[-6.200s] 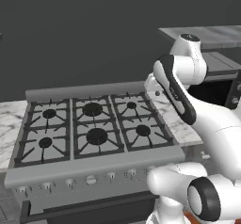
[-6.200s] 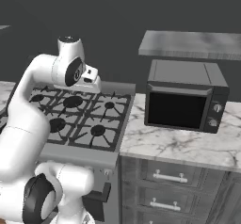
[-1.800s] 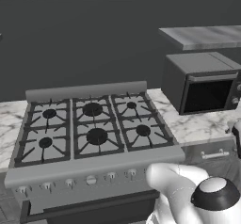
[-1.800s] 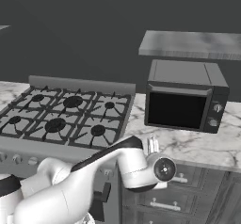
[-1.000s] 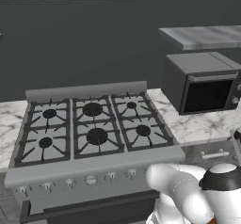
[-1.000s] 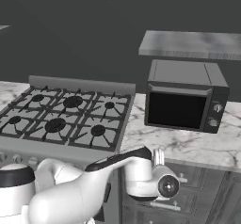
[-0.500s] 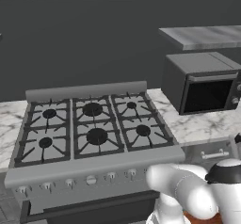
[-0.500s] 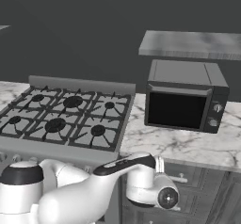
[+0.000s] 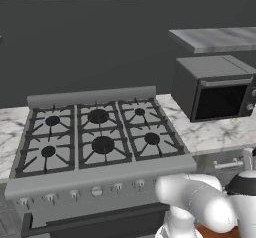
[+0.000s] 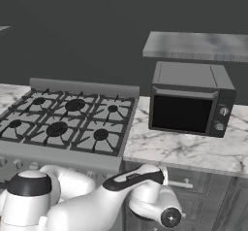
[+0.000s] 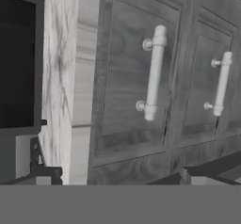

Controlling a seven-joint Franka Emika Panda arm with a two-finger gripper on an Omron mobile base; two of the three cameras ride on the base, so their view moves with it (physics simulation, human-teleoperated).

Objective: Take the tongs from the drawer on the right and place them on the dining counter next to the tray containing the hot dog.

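Below the marble edge of the white, grey-veined marble worktop (image 10: 184, 150), the white arm with dark joints (image 10: 97, 201) is seen bent low in front of the grey wooden drawer fronts (image 11: 134, 82), with its wrist turned toward them. Along the bottom of the hand view the two small dark fingertips (image 11: 44, 173) of the tool (image 11: 115, 177) are seen set wide apart, one at the lower left and one at the lower right, with nothing held between them. Directly ahead of the tool, a pale cylindrical metal drawer handle (image 11: 153, 72) is mounted on the nearer drawer front, and a second, similar metal handle (image 11: 220, 83) is seen on the neighbouring front beside it; the hand view is rolled, so both handles appear upright. The fingertips are kept apart from the handles, and no contact is made. On the worktop above the drawers, a dark grey box-shaped microwave oven with a black glass door (image 10: 190, 99) is placed, with a grey marble shelf (image 10: 198, 45) mounted on the dark wall above it. Just beside the microwave, a grey six-burner gas cooktop with black grates (image 9: 97, 137) is set into the worktop run. The drawers are shut, so whether the tongs lie inside cannot be told.
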